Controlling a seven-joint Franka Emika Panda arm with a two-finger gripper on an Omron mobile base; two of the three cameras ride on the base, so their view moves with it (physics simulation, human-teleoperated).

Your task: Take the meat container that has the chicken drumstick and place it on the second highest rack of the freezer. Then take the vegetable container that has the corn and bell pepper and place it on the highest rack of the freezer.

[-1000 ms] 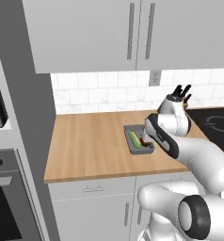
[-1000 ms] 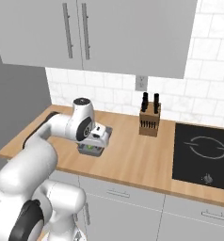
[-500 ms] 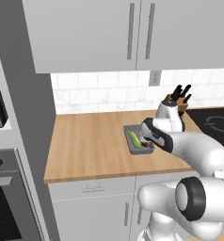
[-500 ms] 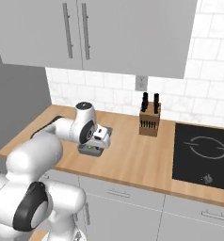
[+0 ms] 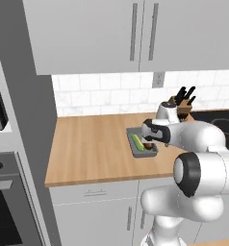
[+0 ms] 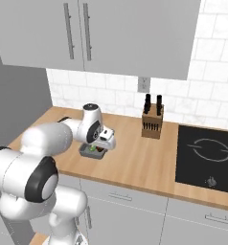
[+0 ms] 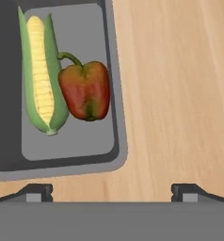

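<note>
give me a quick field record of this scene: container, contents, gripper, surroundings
container: grey tray on the wooden counter, not held
contents: corn lying lengthwise, bell pepper beside it and touching it
gripper: gripper open, hovering above the counter just off the tray's short edge
surroundings: knife block by the tiled wall, black cooktop beyond it, white wall cabinets overhead
meat container: not seen here

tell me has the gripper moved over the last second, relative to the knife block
Yes. The gripper has shifted slightly toward the knife block, beside the grey tray of corn and bell pepper.
</note>
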